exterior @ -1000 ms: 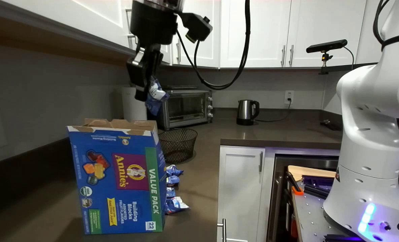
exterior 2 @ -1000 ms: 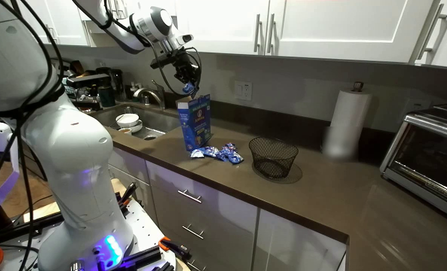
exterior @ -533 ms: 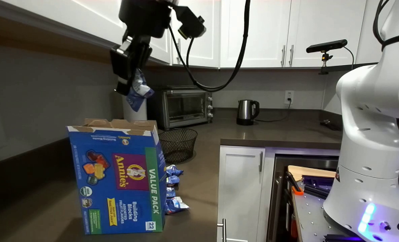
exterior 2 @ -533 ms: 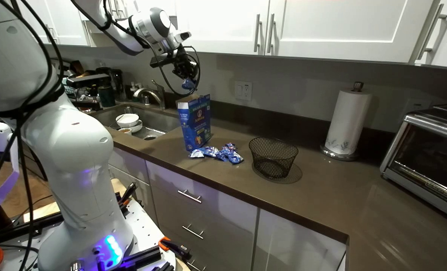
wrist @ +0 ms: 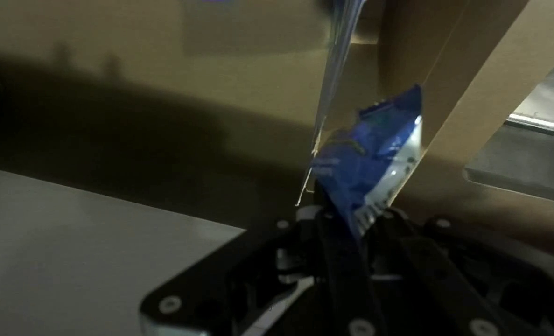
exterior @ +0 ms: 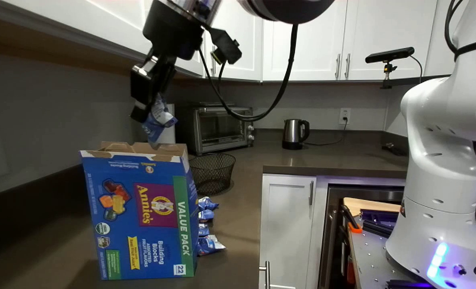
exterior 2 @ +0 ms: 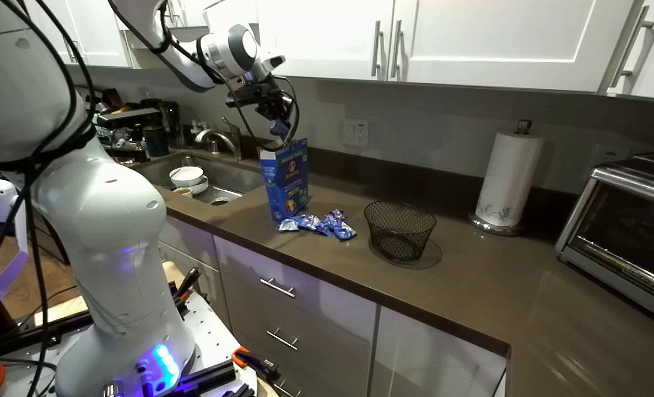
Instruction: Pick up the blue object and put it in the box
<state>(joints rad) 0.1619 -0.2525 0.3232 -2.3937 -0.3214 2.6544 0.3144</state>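
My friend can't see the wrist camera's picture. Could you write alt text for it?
A black claw grips a blue-and-white pouch above an open cardboard box. Brown countertop is at left, part of a sink at right.

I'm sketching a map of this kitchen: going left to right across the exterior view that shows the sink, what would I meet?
White bowls, blue box, wire basket, paper towel roll, toaster oven.
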